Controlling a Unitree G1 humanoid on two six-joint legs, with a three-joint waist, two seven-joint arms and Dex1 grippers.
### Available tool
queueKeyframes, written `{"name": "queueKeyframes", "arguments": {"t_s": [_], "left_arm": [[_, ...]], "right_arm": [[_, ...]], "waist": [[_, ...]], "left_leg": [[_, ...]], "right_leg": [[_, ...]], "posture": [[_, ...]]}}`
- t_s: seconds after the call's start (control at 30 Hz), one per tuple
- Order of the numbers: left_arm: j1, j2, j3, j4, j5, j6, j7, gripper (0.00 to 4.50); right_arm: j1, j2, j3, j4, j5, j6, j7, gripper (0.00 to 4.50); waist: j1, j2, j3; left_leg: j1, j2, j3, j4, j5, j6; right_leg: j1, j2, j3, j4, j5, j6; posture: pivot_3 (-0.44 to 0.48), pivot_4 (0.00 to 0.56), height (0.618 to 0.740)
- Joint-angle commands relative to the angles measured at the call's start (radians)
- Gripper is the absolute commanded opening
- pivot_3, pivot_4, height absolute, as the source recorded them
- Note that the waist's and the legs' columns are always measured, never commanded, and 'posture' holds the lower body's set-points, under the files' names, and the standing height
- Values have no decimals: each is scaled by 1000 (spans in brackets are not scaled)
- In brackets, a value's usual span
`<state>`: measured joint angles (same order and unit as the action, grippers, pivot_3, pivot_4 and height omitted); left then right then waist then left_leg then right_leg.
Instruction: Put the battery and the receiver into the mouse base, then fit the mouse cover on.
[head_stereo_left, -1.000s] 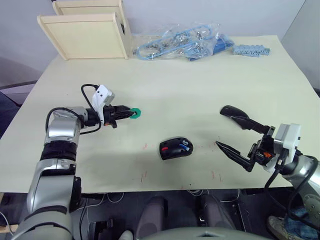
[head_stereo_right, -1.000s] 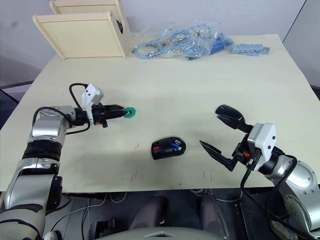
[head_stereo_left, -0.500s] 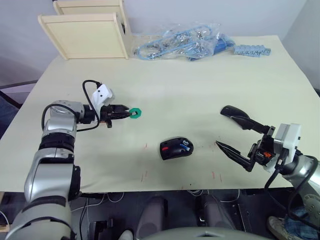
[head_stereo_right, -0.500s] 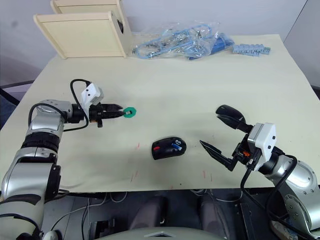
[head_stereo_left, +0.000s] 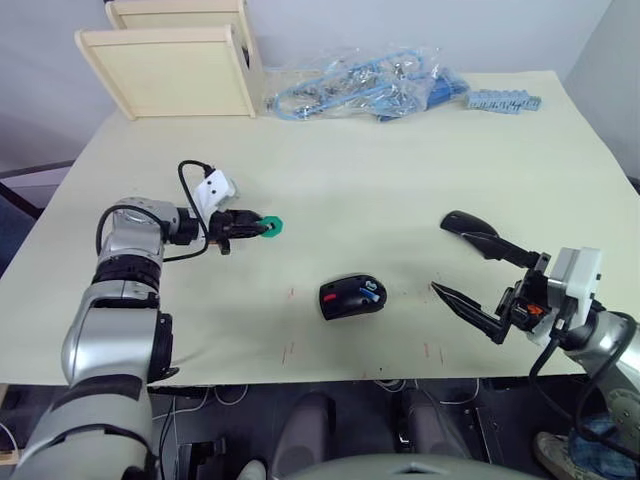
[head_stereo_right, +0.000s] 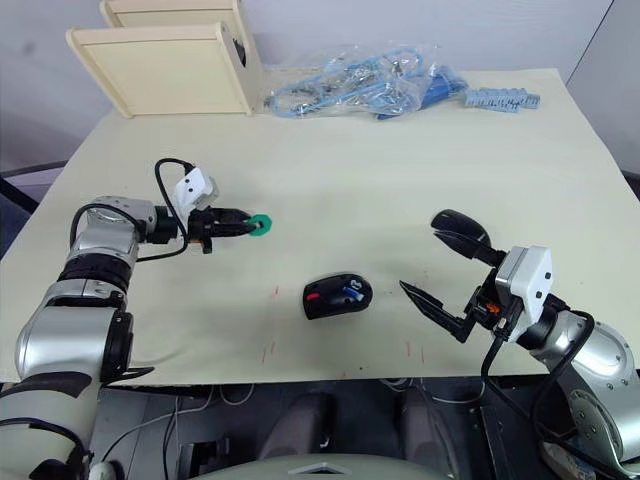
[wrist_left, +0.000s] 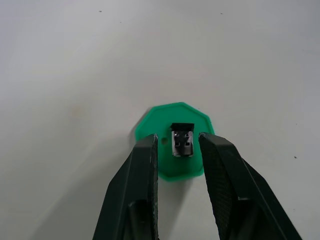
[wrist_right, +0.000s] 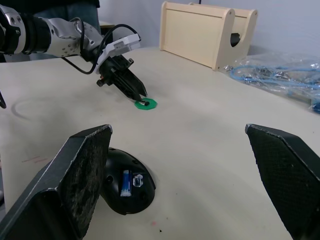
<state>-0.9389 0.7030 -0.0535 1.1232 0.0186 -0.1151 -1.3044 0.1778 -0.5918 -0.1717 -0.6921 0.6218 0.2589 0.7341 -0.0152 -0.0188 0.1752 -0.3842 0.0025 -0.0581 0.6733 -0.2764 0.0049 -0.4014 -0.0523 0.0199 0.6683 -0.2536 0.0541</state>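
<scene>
Head cam: my left gripper (head_stereo_left: 258, 227) sits low over the table (head_stereo_left: 400, 180) w/ its tips at a green disc (head_stereo_left: 270, 227). Plenty of bare tabletop around it; front edge well apart. Mouse base (head_stereo_left: 352, 297) lies mid-table nearer the front edge, open side up, red part and blue battery (head_stereo_right: 349, 291) showing inside. Right gripper (head_stereo_right: 437, 262) is off to the right of the base, fingers spread wide, holding nothing. Wooden box (head_stereo_left: 172, 68) and bagged blue cables (head_stereo_left: 370, 85) are at the far edge, well clear.

Left wrist: fingers (wrist_left: 142, 170) narrow, straddling a small black receiver (wrist_left: 182, 141) standing on the disc; small gap on each side, not pinched.

Right wrist: base (wrist_right: 125, 187) near the left finger, battery upright-ish in its hollow. Open table beyond.
</scene>
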Motion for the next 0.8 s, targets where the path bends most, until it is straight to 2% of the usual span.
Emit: {"name": "queueKeyframes", "arguments": {"t_s": [0.03,0.57,0.6,0.63,0.7,0.8], "left_arm": [[-28,5,2,11,8,-20,-4,1375],[-37,2,3,49,43,-47,15,1375],[-36,2,2,50,44,-49,14,1002],[-35,3,1,49,45,-54,13,1002],[-34,3,1,48,45,-56,12,345],[-33,3,1,48,45,-59,12,345]], "right_arm": [[3,-8,-22,-47,16,-6,-4,4500],[16,-11,-26,-60,22,-3,-5,4500],[15,-11,-25,-59,21,-3,-4,4500],[14,-11,-24,-57,20,-3,-4,4500],[13,-11,-24,-56,20,-4,-3,4500],[12,-11,-23,-54,20,-3,-3,4500]], "waist": [[-1,0,0],[0,0,0],[0,0,0],[0,0,0],[0,0,0],[0,0,0]], "left_leg": [[0,0,0,0,0,0],[0,0,0,0,0,0],[0,0,0,0,0,0],[0,0,0,0,0,0],[0,0,0,0,0,0],[0,0,0,0,0,0]], "right_leg": [[0,0,0,0,0,0],[0,0,0,0,0,0],[0,0,0,0,0,0],[0,0,0,0,0,0],[0,0,0,0,0,0],[0,0,0,0,0,0]], "posture": [[0,150,740],[0,150,740],[0,150,740],[0,150,740],[0,150,740],[0,150,740]]}}
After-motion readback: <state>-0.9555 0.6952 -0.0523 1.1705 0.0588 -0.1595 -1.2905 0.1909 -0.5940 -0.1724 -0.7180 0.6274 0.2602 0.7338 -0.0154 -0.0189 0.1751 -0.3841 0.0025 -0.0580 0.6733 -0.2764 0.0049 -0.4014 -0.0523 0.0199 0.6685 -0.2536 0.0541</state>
